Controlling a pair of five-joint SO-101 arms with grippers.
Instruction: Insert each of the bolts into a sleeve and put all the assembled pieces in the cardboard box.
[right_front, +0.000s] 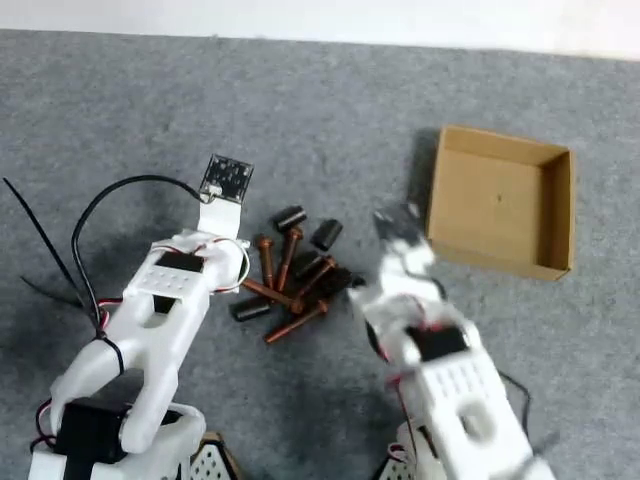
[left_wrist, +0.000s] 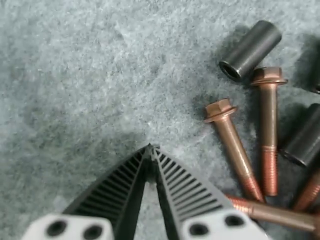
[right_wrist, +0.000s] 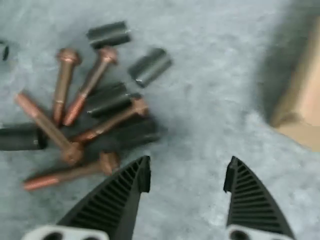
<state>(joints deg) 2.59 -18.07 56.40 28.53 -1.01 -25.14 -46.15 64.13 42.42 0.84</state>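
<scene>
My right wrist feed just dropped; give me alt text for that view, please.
The right gripper hangs open over grey felt, holding nothing. Just beyond it lies a jumble of copper-coloured bolts and black sleeves, and a corner of the cardboard box shows off to one side.

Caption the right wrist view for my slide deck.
Open right gripper poised near loose copper bolts and black sleeves, cardboard box nearby.

The left arm and right arm are white moulded plastic shells with black servo blocks at the joints. A thin black cable loops off the left one. The left hand and right hand carry black ribbed triangular fingers on white mounts.
</scene>
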